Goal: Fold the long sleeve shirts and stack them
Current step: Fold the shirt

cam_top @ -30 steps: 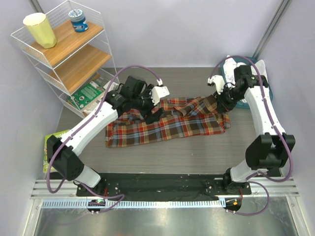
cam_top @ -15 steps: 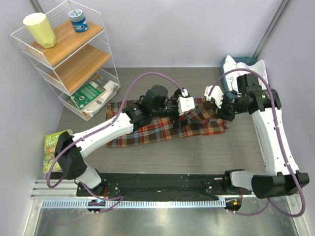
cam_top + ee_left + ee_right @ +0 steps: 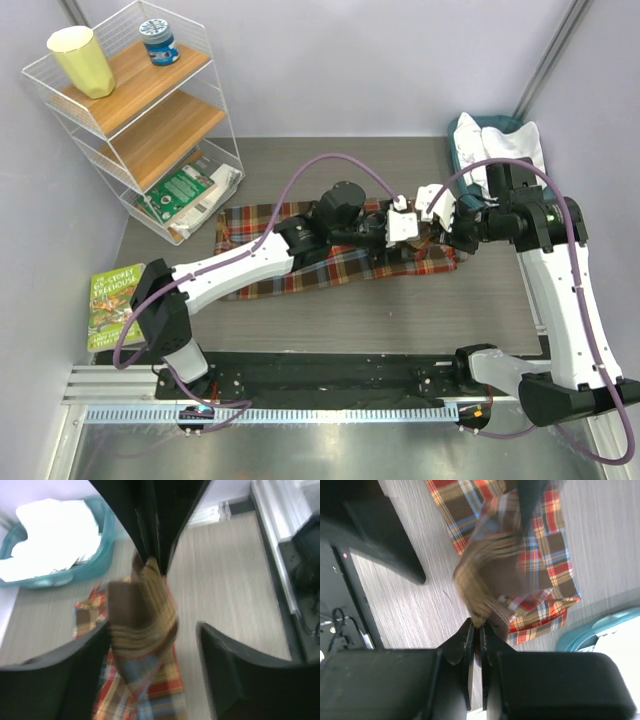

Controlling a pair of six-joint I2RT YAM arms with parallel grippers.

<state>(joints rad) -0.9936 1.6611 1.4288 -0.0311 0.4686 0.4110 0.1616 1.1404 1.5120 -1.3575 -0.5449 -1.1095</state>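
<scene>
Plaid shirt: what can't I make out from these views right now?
- Top view: the left arm covers the middle of the plaid shirt; folds beneath are hidden.
- Left wrist: the lifted cloth is blurred; which part the right gripper pinches is unclear.
- Right wrist: cloth blurred, shirt cut off by the top edge.
- Top view: white shirt partly behind the right arm.

The plaid shirt (image 3: 330,272) is soft woven cloth that looks a bit fuzzy, and the white shirt (image 3: 505,145) is soft plain cloth. The basket (image 3: 456,135) is smooth teal plastic. The worktop (image 3: 420,310) is dull grey with fine wood lines, and the shelf (image 3: 160,125) has thin white metal wire and smooth wooden boards
</scene>
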